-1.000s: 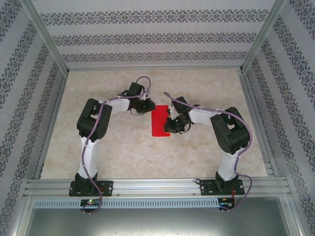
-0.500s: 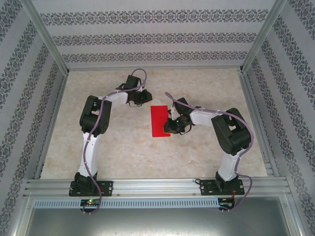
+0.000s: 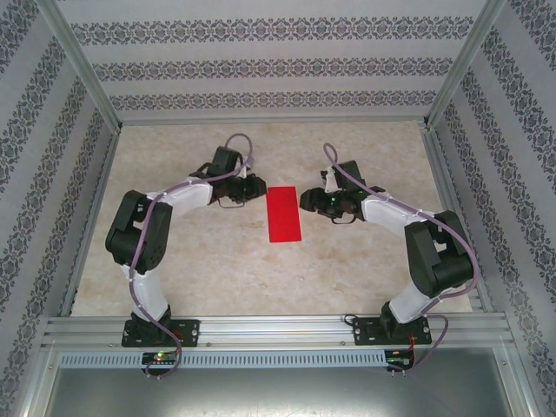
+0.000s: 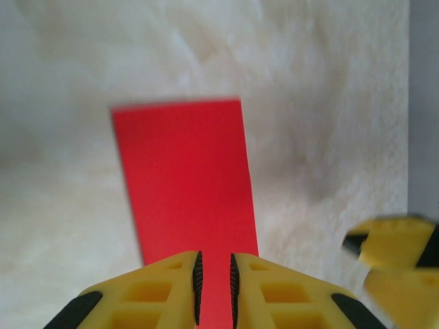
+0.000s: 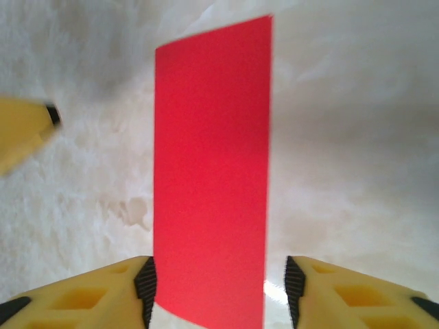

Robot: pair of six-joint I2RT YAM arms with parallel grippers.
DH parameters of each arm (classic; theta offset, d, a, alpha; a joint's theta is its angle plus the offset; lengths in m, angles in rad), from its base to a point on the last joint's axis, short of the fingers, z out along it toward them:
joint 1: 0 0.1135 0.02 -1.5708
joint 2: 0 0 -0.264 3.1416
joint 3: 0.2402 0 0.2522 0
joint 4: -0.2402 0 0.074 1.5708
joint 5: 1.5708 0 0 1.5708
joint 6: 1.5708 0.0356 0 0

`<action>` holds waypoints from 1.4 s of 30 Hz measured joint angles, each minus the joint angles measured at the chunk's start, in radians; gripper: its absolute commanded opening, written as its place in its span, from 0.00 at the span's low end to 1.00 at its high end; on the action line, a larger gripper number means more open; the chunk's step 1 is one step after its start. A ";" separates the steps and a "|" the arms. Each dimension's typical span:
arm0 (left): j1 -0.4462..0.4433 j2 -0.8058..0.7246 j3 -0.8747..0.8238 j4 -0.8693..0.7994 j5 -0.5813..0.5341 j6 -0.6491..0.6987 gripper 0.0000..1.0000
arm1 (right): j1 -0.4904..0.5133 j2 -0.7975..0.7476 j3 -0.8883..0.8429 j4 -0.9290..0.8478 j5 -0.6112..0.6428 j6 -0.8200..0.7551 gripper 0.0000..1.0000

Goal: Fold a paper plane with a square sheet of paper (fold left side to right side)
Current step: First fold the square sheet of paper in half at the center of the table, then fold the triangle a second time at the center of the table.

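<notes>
The square sheet of paper [image 3: 283,214] lies flat on the table as a narrow bright red rectangle, its long sides running away from the arms; it is no dart shape. My left gripper [image 3: 257,188] hovers just left of its far corner, apart from it. In the left wrist view the sheet [image 4: 184,185] stretches ahead of that gripper [image 4: 215,257], whose jaws stand nearly together with a thin slit and nothing in it. My right gripper [image 3: 306,200] sits just right of the sheet, open. The right wrist view shows the paper [image 5: 211,178] below and beyond the spread right gripper [image 5: 219,271].
The pale marbled table [image 3: 217,261] is framed by aluminium rails [image 3: 95,208] and patterned walls. A yellow fingertip [image 4: 394,247] of the other arm shows at the right of the left wrist view, and one fingertip [image 5: 24,130] shows at the left of the right wrist view.
Both grippers have drawn back from the red paper, the left one upward, the right one up and to the right. The sheet now lies flat and untouched.
</notes>
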 measured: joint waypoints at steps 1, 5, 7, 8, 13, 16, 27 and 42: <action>-0.015 0.005 -0.010 -0.002 0.001 -0.008 0.22 | -0.009 0.000 -0.008 0.008 0.000 0.008 0.64; -0.060 0.050 -0.014 -0.003 0.000 -0.028 0.20 | -0.019 0.000 -0.042 0.026 -0.008 0.027 0.74; -0.064 0.072 -0.009 -0.006 -0.005 -0.032 0.20 | -0.019 0.000 -0.053 0.031 -0.016 0.034 0.77; -0.064 0.083 -0.005 -0.010 -0.011 -0.032 0.20 | -0.019 0.000 -0.058 0.032 -0.021 0.035 0.77; -0.064 0.096 0.002 -0.026 -0.039 -0.032 0.20 | -0.019 0.000 -0.068 0.048 -0.035 0.035 0.78; -0.064 0.105 0.015 -0.026 -0.038 -0.033 0.20 | -0.019 0.000 -0.068 0.049 -0.039 0.035 0.78; -0.064 0.133 0.021 -0.033 -0.050 -0.032 0.17 | -0.019 0.023 -0.030 -0.005 -0.084 0.027 0.76; -0.064 0.132 0.001 -0.006 -0.056 -0.033 0.16 | 0.028 0.147 0.022 -0.095 -0.201 0.058 0.59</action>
